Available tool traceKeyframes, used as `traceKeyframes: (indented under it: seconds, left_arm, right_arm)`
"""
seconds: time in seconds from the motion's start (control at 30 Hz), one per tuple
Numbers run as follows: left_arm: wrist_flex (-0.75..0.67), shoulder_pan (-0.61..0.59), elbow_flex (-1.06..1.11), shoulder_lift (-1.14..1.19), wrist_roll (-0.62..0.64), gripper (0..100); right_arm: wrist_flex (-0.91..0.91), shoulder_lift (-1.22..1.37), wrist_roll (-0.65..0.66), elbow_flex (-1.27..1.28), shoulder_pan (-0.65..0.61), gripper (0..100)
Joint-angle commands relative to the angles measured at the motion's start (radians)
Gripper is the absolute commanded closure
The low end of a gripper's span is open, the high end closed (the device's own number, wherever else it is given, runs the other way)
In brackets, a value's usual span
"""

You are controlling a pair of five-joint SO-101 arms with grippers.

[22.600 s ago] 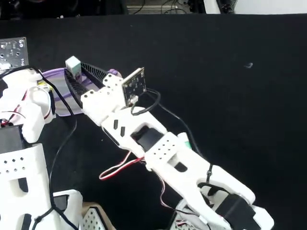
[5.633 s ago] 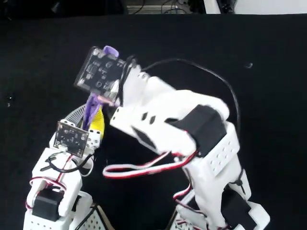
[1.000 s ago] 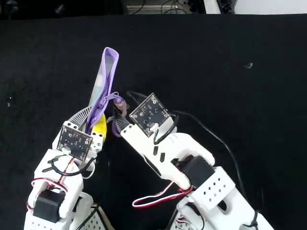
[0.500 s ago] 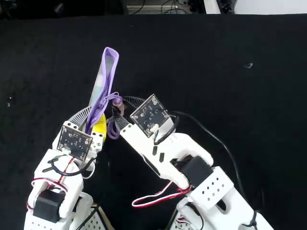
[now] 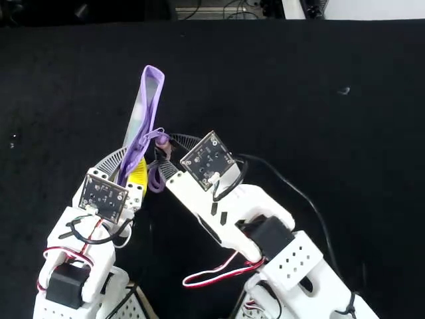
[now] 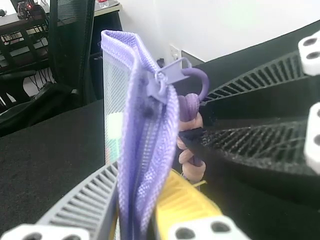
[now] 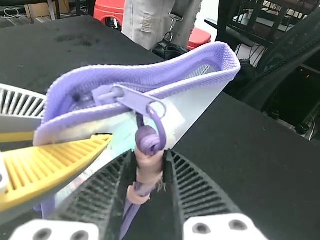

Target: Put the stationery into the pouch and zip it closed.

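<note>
A purple pouch point(image 5: 147, 106) with a clear side stands on edge, lifted off the black table. My left gripper point(image 5: 135, 174) is shut on its lower end, with the grey finger point(image 6: 75, 207) and the yellow finger point(image 6: 182, 207) pressed on either side of the pouch point(image 6: 145, 150). My right gripper point(image 5: 162, 154) is shut on the zipper pull cord point(image 7: 148, 145), which sits between its black ribbed fingers point(image 7: 195, 192). The zipper slider point(image 7: 120, 95) is about midway along the pouch, next to both grippers. Pale coloured shapes show faintly through the clear side.
The black table point(image 5: 319, 100) stretches wide to the right and back. Both arms' bases stand at the near edge. A red and white cable point(image 5: 212, 271) loops under the right arm. Chairs and clutter stand in the room behind, off the table.
The right gripper has held still with the pull cord in it. The left arm and the pouch have held still.
</note>
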Motion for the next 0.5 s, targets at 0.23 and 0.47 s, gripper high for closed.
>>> traceKeyframes:
  seconds: [0.23,0.47]
  left_arm:
    - [0.014,0.008,-0.015,0.005,-0.003,97]
    - [0.014,0.004,-0.015,0.005,-0.003,97]
  right_arm:
    - [-0.034,-0.021,-0.029,-0.005,0.002,86.9]
    - [-0.034,-0.021,-0.041,-0.005,-0.005,86.1]
